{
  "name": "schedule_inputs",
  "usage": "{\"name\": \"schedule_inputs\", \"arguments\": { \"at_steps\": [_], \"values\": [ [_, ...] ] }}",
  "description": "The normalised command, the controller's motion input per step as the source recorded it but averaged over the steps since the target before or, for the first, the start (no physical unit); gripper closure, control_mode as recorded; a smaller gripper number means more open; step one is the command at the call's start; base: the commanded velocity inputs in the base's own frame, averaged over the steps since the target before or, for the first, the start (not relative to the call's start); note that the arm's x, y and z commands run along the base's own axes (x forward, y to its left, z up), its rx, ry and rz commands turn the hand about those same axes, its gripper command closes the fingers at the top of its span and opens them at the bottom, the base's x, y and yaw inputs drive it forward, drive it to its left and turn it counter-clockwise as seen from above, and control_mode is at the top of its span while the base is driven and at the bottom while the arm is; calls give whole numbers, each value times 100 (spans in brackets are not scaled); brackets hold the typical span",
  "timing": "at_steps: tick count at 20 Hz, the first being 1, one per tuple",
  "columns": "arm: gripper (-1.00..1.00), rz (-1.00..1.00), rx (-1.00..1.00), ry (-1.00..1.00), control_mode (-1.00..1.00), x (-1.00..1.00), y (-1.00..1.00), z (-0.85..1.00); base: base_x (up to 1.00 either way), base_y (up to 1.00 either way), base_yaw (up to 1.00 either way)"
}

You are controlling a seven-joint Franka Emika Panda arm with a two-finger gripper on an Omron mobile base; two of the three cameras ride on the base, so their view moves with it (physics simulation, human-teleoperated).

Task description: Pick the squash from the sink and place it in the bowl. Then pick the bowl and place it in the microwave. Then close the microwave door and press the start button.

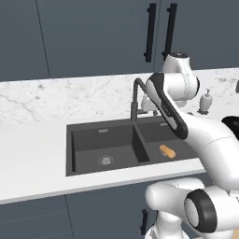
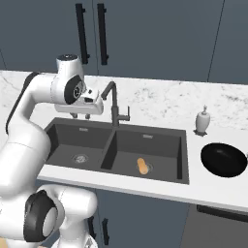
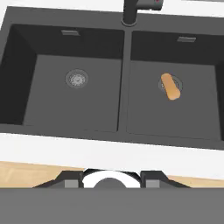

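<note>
No task step is complete. The sink [image 2: 116, 150] holds the squash [image 2: 142, 166] over the right basin drain; the bowl [image 2: 224, 159] sits empty on the bench [image 2: 213, 186]. The hand [image 2: 80, 115] hovers above the left basin, grasping nothing; its jaws are open.

Light: even and soft across all three views, no single source to pick out.
Shadows: faint; the sink [image 3: 122, 78] basins are darkest along their far walls, upper half of the hand view.
Glare: pale sheen on the white arm, right of the left base view; a dull highlight inside the bowl [image 2: 224, 160].
Sharpness: crisp on the whole, edges slightly jagged; no blur.
Distortion: tabletop [image 1: 32, 154] lines stay straight to the frame edges.
</note>
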Motion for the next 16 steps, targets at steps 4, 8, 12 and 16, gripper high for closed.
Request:
{"name": "schedule_inputs", "arguments": {
  "at_steps": [4, 8, 12, 16],
  "values": [
    [-100, -5, -6, 3, -100, -4, -29, -25, 0, 0, 0],
    [-100, -4, 15, 18, -100, 16, -100, -54, 0, 0, 0],
    [-100, 0, 23, 19, -100, 34, -100, -63, 0, 0, 0],
    [-100, 0, 16, 21, -100, 79, -91, -77, 0, 0, 0]
  ]
}}
